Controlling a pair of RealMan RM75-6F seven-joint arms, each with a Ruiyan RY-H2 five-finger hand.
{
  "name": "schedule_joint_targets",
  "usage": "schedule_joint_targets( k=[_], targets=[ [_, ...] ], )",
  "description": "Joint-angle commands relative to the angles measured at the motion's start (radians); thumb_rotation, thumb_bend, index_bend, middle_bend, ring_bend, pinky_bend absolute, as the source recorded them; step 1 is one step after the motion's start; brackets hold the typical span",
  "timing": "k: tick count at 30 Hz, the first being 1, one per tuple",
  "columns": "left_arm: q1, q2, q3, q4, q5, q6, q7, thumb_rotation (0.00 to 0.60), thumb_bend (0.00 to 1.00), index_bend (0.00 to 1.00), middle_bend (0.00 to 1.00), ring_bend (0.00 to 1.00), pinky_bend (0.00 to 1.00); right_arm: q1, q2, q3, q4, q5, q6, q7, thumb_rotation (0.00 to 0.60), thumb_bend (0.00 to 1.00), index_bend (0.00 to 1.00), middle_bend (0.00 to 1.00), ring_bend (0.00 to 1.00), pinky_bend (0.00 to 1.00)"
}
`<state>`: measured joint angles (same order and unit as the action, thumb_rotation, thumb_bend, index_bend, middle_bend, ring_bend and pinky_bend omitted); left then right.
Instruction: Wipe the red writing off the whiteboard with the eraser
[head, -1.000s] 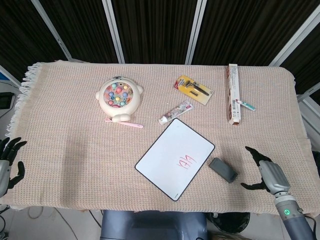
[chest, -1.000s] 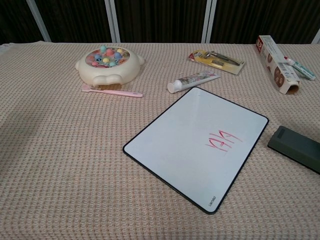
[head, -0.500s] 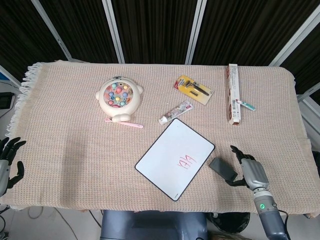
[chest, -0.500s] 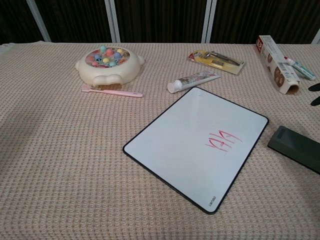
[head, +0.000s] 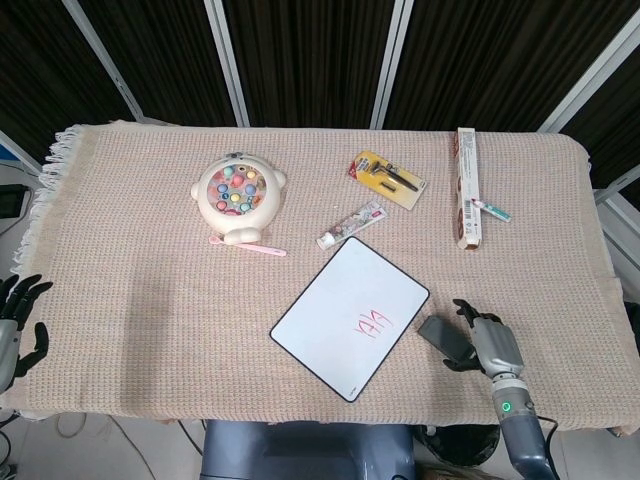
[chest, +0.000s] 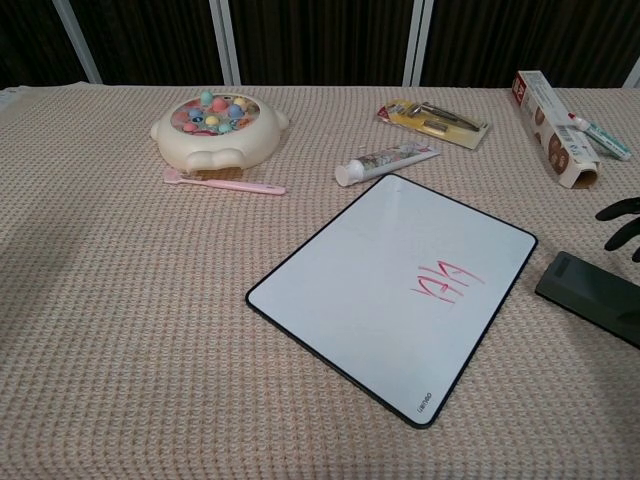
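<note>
Items on my table (head: 150, 300), counted: one whiteboard (head: 340, 305) at lower centre, bearing one patch of red writing (head: 371, 324); one dark eraser (head: 443, 337) at lower right; one round fishing toy (head: 238, 190) at upper left; one pink toothbrush (head: 247, 245) below it; one toothpaste tube (head: 350, 224) at centre; one yellow carded pack (head: 389, 178); one long box (head: 466, 185) at upper right.

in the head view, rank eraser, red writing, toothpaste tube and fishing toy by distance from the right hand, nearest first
From the right hand:
1. eraser, right beside its fingers
2. red writing, on the whiteboard to its left
3. toothpaste tube, beyond the whiteboard
4. fishing toy, far left
</note>
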<state>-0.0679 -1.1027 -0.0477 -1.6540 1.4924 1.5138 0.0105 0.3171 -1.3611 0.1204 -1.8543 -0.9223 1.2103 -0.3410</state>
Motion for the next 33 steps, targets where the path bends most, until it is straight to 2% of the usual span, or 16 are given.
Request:
schedule_joint_targets(
  k=[1, 15, 33],
  targets=[
    [0.000, 0.000, 0.000, 0.000, 0.000, 0.001, 0.000, 0.600, 0.64, 0.15, 0.09, 0.02, 0.01, 0.000, -0.023, -0.002, 0.018, 0.004, 0.016, -0.015, 0.600, 0.13, 0.19, 0.28, 0.29, 0.17],
    [0.000, 0.001, -0.001, 0.000, -0.005, -0.003, -0.001, 0.600, 0.64, 0.15, 0.09, 0.02, 0.01, 0.002, -0.119, -0.009, 0.099, -0.003, 0.082, -0.082, 0.600, 0.29, 0.28, 0.34, 0.34, 0.17],
    [0.000, 0.001, 0.000, -0.002, -0.006, -0.006, -0.002, 0.600, 0.64, 0.16, 0.09, 0.02, 0.01, 0.002, -0.155, 0.000, 0.128, 0.009, 0.092, -0.108, 0.600, 0.29, 0.35, 0.40, 0.40, 0.19]
  ],
)
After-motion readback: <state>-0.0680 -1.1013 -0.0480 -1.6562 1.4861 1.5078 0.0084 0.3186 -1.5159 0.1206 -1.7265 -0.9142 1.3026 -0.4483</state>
